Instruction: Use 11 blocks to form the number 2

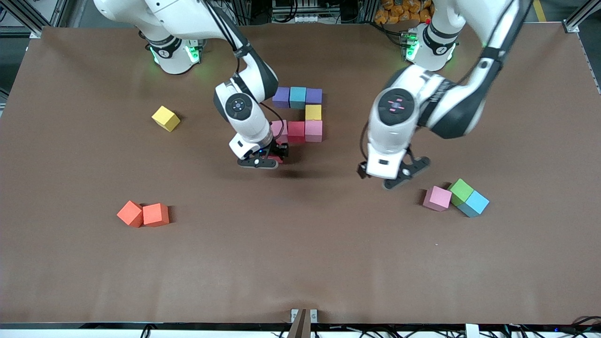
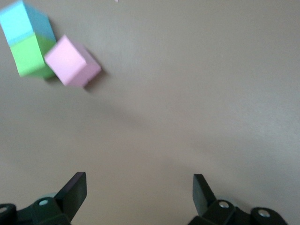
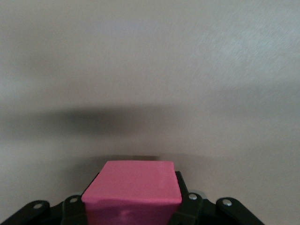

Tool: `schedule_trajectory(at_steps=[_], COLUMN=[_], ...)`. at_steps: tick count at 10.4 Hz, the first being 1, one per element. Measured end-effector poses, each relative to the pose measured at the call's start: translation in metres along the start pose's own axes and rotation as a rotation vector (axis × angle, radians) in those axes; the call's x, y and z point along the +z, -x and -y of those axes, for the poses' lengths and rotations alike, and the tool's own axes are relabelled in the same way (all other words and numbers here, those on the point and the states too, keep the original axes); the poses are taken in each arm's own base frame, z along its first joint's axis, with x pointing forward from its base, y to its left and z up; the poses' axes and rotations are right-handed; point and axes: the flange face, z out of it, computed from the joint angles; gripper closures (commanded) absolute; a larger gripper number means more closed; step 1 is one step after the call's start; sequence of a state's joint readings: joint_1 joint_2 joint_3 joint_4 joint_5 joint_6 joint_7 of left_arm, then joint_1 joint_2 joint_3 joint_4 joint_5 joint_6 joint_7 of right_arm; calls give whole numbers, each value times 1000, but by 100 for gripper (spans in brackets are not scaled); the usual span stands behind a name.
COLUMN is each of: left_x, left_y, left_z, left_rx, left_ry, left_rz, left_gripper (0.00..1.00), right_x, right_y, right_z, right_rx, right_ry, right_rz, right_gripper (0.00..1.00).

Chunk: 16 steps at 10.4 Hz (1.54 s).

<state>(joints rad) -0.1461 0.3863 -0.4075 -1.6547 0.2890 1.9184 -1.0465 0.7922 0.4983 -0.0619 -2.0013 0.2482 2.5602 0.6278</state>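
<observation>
The part-built number 2 stands mid-table: a row of purple (image 1: 281, 97), sky-blue (image 1: 297, 97) and purple (image 1: 313, 96) blocks, a yellow block (image 1: 313, 112) under its end, then a row of pink (image 1: 313, 130), crimson (image 1: 296, 131) and a half-hidden pink block (image 1: 280, 127). My right gripper (image 1: 270, 159) (image 3: 132, 202) is shut on a crimson block (image 1: 274, 158) (image 3: 133, 185), held over the mat beside that hidden pink block. My left gripper (image 1: 396, 178) (image 2: 139, 183) hangs open and empty over bare mat, close to a loose pink block (image 1: 437, 198) (image 2: 72, 62).
A green block (image 1: 460, 191) (image 2: 29, 56) and a sky-blue one (image 1: 475, 203) (image 2: 23, 21) touch each other beside the loose pink block. A yellow block (image 1: 165, 118) and two orange blocks (image 1: 130, 213) (image 1: 155, 214) lie toward the right arm's end of the table.
</observation>
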Motion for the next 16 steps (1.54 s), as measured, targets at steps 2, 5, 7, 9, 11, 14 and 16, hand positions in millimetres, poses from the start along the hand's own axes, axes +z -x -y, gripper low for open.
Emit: schedule_trajectory(at_steps=[2, 5, 7, 9, 11, 14, 16], left_x=[-1, 10, 21, 45, 82, 120, 132], left_y=[-29, -72, -84, -93, -108, -122, -120], left_z=[27, 72, 85, 91, 111, 143, 144], left_rx=[126, 320, 458, 600, 730, 852, 902], left_ry=[-4, -27, -10, 4, 4, 2, 7], left_rz=[-5, 4, 25, 30, 29, 20, 18], left_gripper=[0, 0, 0, 0, 0, 0, 0], right_x=[7, 14, 16, 20, 25, 26, 27], right_y=[9, 16, 15, 15, 17, 18, 18], right_z=[4, 4, 2, 1, 1, 2, 2], right_rx=[-15, -27, -31, -20, -18, -15, -15], right_ry=[10, 23, 31, 36, 39, 39, 39], right_rz=[9, 18, 16, 18, 16, 14, 14], right_gripper=[84, 84, 84, 84, 84, 83, 39])
